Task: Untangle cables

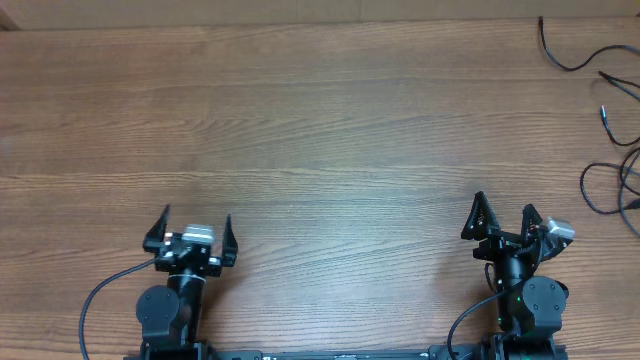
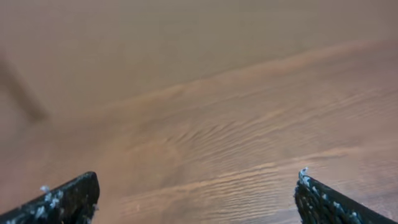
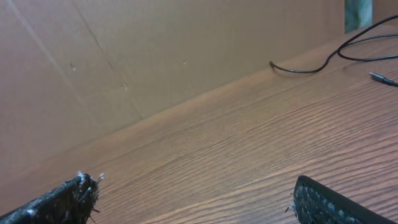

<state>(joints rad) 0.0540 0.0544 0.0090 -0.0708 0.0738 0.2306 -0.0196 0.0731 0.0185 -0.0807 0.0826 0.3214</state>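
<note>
Thin black cables (image 1: 612,120) lie as loose separate loops at the far right edge of the wooden table; one curved cable end (image 1: 560,55) lies at the back right, another loop (image 1: 600,190) lower down. In the right wrist view one cable (image 3: 323,62) curves along the table's back edge, with a small plug end (image 3: 382,78) at the right. My left gripper (image 1: 193,228) is open and empty near the front left. My right gripper (image 1: 503,214) is open and empty near the front right, apart from the cables. Both show open fingers in the left wrist view (image 2: 196,193) and the right wrist view (image 3: 193,199).
The wooden table (image 1: 300,130) spans the view. A brown cardboard wall (image 3: 155,50) stands along its back edge. Thicker black arm wires (image 1: 100,295) run from the arm bases at the front.
</note>
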